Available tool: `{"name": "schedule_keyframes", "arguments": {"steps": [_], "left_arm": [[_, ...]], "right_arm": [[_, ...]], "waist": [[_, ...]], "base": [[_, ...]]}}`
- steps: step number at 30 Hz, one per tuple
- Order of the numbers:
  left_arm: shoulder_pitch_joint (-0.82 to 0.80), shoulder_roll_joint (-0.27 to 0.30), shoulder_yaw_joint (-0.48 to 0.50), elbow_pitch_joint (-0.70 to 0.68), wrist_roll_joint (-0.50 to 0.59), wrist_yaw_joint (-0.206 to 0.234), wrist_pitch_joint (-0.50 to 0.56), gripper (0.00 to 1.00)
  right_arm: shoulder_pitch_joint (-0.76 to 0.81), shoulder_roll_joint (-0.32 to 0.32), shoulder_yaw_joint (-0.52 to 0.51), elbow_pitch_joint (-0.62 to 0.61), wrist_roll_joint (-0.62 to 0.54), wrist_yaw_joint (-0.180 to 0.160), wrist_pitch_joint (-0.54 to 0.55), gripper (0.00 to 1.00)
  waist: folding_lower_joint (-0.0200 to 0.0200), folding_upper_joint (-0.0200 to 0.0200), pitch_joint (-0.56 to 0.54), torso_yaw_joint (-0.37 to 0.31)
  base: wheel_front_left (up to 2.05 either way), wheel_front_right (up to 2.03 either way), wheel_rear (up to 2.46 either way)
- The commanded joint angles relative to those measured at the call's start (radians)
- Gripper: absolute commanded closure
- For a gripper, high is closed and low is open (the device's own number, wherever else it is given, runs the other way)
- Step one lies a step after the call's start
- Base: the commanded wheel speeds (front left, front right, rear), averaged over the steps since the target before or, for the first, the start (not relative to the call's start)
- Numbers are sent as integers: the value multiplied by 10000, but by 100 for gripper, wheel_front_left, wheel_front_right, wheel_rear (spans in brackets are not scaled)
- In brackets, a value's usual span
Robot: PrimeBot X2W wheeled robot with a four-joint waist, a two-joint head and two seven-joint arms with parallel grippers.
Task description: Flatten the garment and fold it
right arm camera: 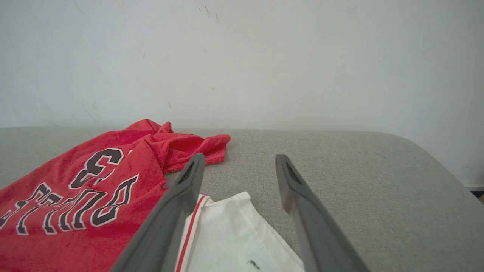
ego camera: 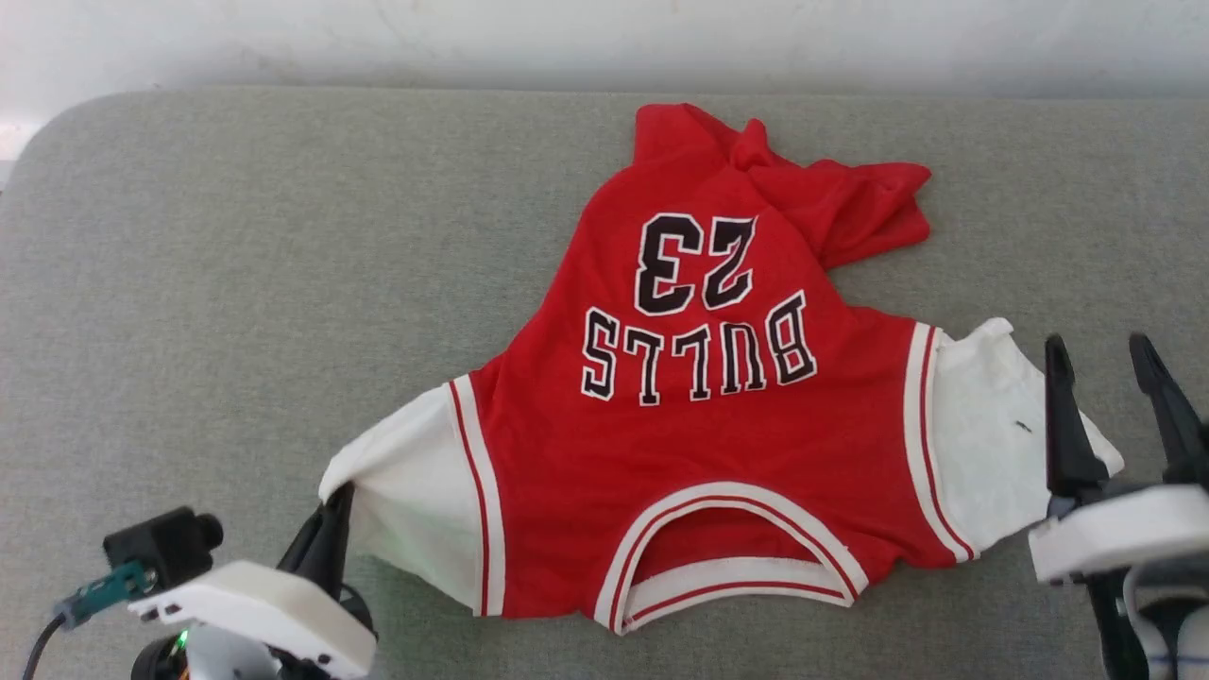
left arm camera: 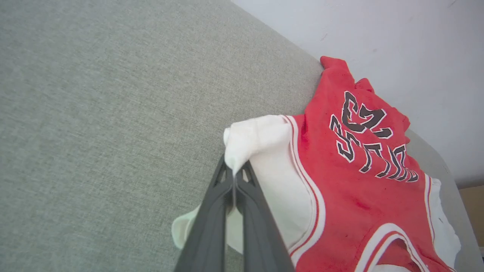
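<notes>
The garment (ego camera: 699,444) is a red shirt with white sleeves and black "BULLS 23" lettering, lying on a grey padded surface with its neck opening toward me and its far hem bunched up. My left gripper (ego camera: 332,501) is shut on the edge of the white sleeve (left arm camera: 257,139) at the lower left, and the cloth rises in a pinched fold between the fingers (left arm camera: 234,177). My right gripper (ego camera: 1100,364) stands open above the outer edge of the other white sleeve (right arm camera: 234,234), with nothing between its fingers.
The grey padded surface (ego camera: 236,283) stretches wide to the left and behind the shirt. A pale wall (right arm camera: 242,56) runs along its far edge. The surface has rounded corners (ego camera: 57,132) at the far left and right.
</notes>
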Motion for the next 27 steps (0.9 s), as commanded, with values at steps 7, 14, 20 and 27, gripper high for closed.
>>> {"name": "schedule_keyframes", "arguments": {"steps": [7,14,20,27], "left_arm": [[-781,-106,-411,28,177,-257,-78,100],[-1344,-169,-719,119,264,-397,-122,100],[-1682,-190,-868,302,260,-492,-132,100],[-1796,-137,-887,455,203,-505,-69,100]], "right_arm": [[-1167,-1238,201,-71,273,-9,3670,0],[-1576,-2415,656,494,861,-9,6726,0],[-1814,-2987,1368,1105,1181,-9,7205,0],[-1752,-3197,1959,1131,2496,-9,9086,100]], "waist": [[1,-1,767,-492],[1,-1,1535,-524],[1,-1,1908,-321],[1,-1,1880,-226]], "base": [[0,0,0],[0,0,0],[0,0,0],[0,0,0]]}}
